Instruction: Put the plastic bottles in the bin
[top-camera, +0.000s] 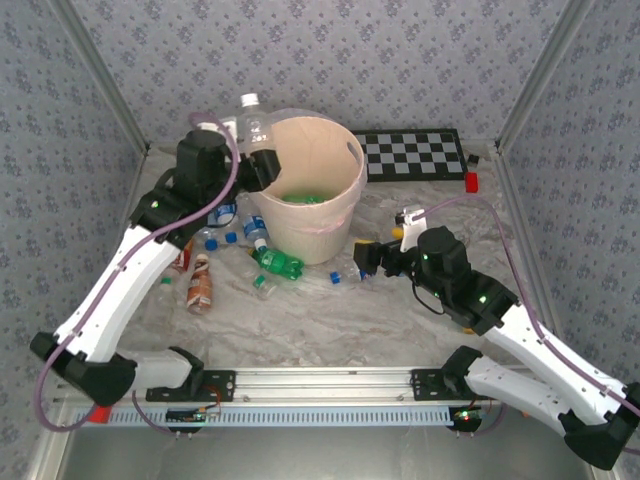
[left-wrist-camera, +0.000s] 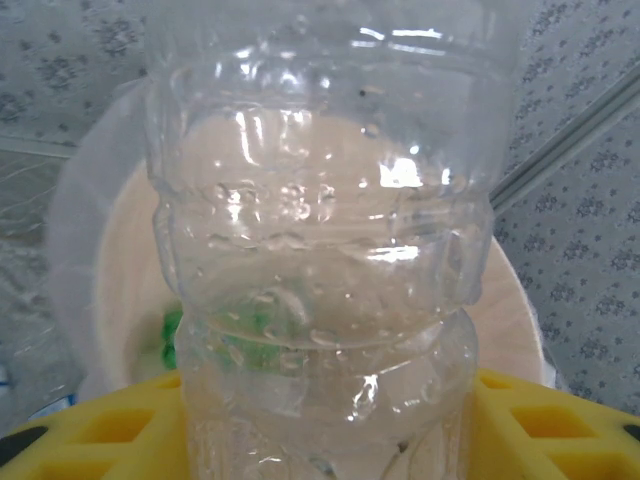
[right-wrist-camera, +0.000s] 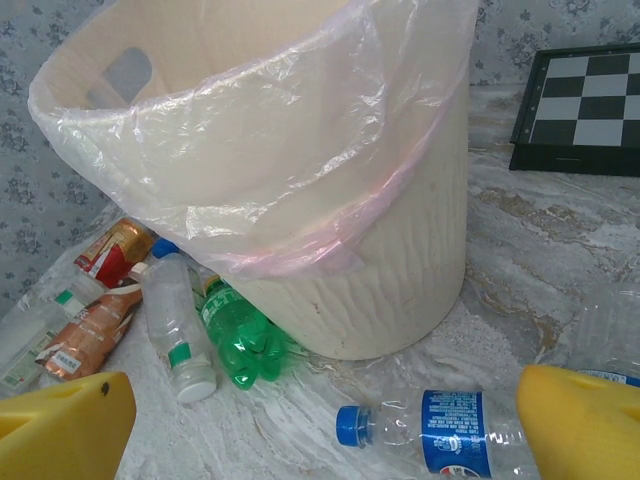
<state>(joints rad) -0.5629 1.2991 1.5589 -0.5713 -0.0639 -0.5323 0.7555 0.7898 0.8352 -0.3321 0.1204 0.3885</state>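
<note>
My left gripper (top-camera: 262, 166) is raised by the left rim of the peach-cream bin (top-camera: 330, 215) and shut on a large clear bottle (top-camera: 250, 122) with a white cap. In the left wrist view this bottle (left-wrist-camera: 320, 230) stands between the yellow fingers (left-wrist-camera: 545, 420), with the bin (left-wrist-camera: 505, 300) behind it. A green bottle (top-camera: 300, 198) lies inside the bin. My right gripper (top-camera: 368, 256) is raised to the right of the bin, open (right-wrist-camera: 325, 405), with a clear blue-labelled bottle (right-wrist-camera: 455, 430) lying on the table below. A green bottle (right-wrist-camera: 240, 335), a clear one (right-wrist-camera: 180, 330) and an orange-brown one (right-wrist-camera: 90, 335) lie left of the bin (right-wrist-camera: 380, 270).
A checkerboard (top-camera: 412, 153) lies behind the bin on the right, with a small red block (top-camera: 471, 181) beside it. More bottles (top-camera: 200, 285) are scattered under the left arm. Patterned walls and metal posts close in the table on three sides.
</note>
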